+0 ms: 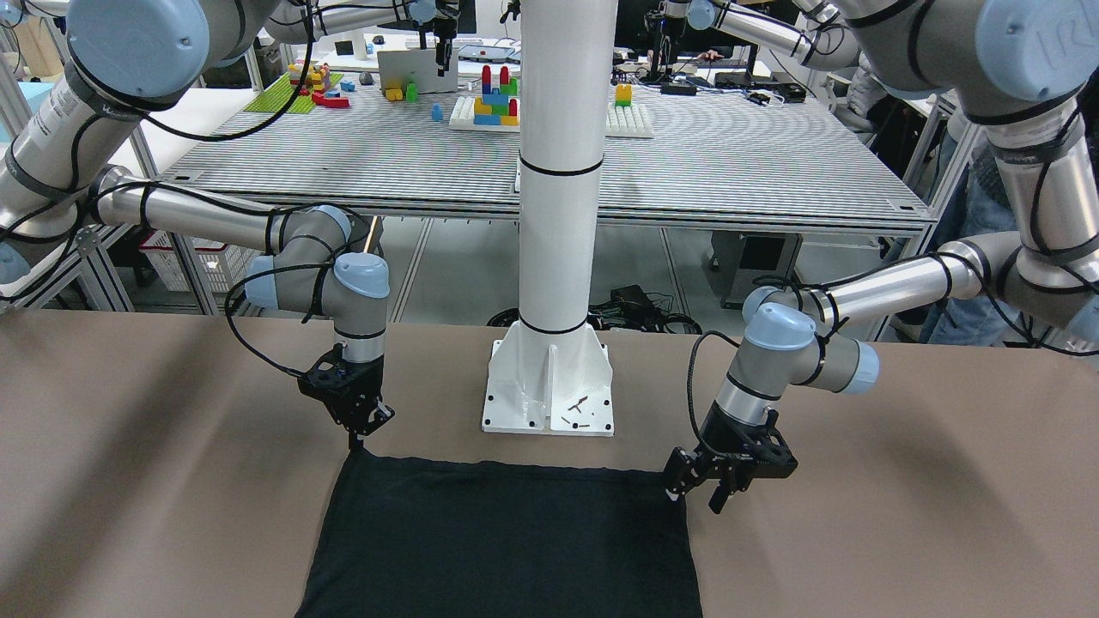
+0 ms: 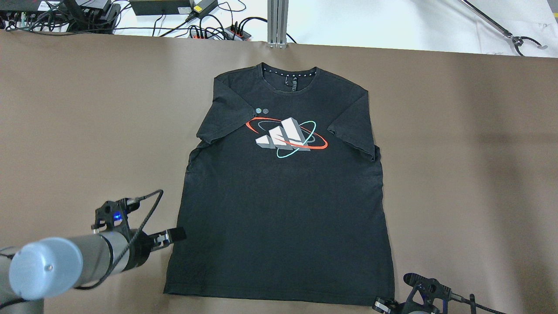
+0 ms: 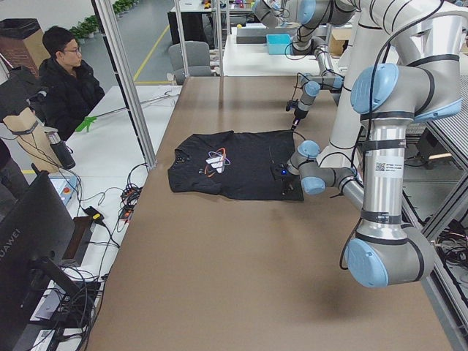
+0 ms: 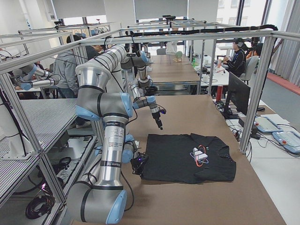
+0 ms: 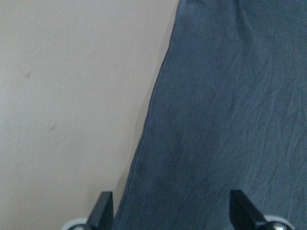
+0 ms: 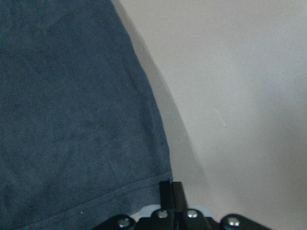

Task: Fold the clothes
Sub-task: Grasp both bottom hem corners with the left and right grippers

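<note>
A black T-shirt (image 2: 283, 196) with a white, red and teal chest logo lies flat on the brown table, collar at the far side. It also shows in the front view (image 1: 506, 541). My left gripper (image 2: 176, 234) is open, low at the shirt's left side near the hem. In the left wrist view (image 5: 170, 211) its jaws straddle the shirt's edge (image 5: 230, 120). My right gripper (image 1: 355, 442) is shut at the shirt's right hem corner. In the right wrist view (image 6: 171, 191) the fingers meet on that corner (image 6: 72, 120).
The white pillar's base plate (image 1: 549, 395) stands just behind the hem. Cables and power strips (image 2: 209, 26) lie past the table's far edge. A second table with toy bricks (image 1: 481, 103) is behind the robot. A person (image 3: 66, 80) sits off the table's far side.
</note>
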